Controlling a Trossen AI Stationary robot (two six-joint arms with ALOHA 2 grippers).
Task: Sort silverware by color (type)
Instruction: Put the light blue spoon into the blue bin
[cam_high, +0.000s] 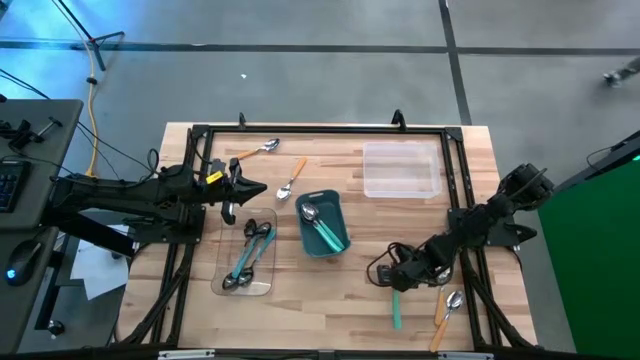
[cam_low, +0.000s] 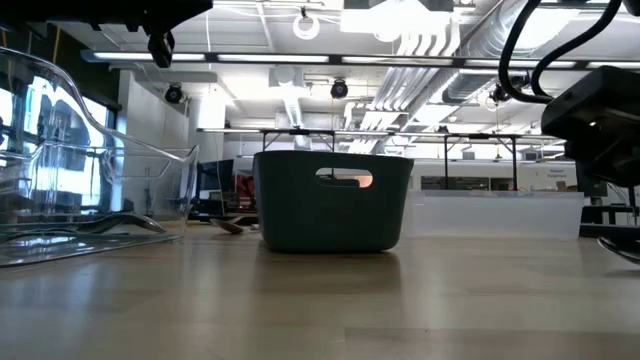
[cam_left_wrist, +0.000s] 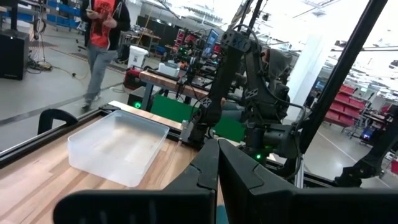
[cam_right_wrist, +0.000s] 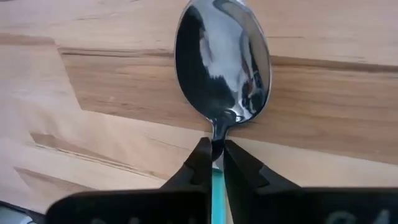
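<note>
My right gripper (cam_high: 392, 278) (cam_right_wrist: 213, 154) is low over the table's near right part, shut on a teal-handled spoon (cam_right_wrist: 222, 62) whose handle (cam_high: 397, 312) sticks out toward the near edge. An orange-handled spoon (cam_high: 445, 315) lies beside it. Two more orange spoons (cam_high: 255, 151) (cam_high: 291, 181) lie on the far left of the table. Teal spoons rest in the teal bin (cam_high: 322, 222). The left clear tray (cam_high: 245, 260) holds dark-headed spoons, more than one with a teal handle. My left gripper (cam_high: 238, 190) (cam_left_wrist: 217, 168) hovers shut above that tray's far end, holding nothing. My right gripper pinches the teal spoon at its neck (cam_right_wrist: 216, 134), where the shiny bowl meets the teal handle, one finger on either side. The fingers (cam_right_wrist: 198, 163) slant down from above. The spoon lies flat and low over the wood; whether its bowl touches the table I cannot tell.
An empty clear container (cam_high: 402, 170) sits at the far right of the table. The teal bin (cam_low: 332, 200) stands in the middle, and a dark frame (cam_high: 320, 130) runs round the table. A person stands in the room beyond (cam_left_wrist: 102, 37).
</note>
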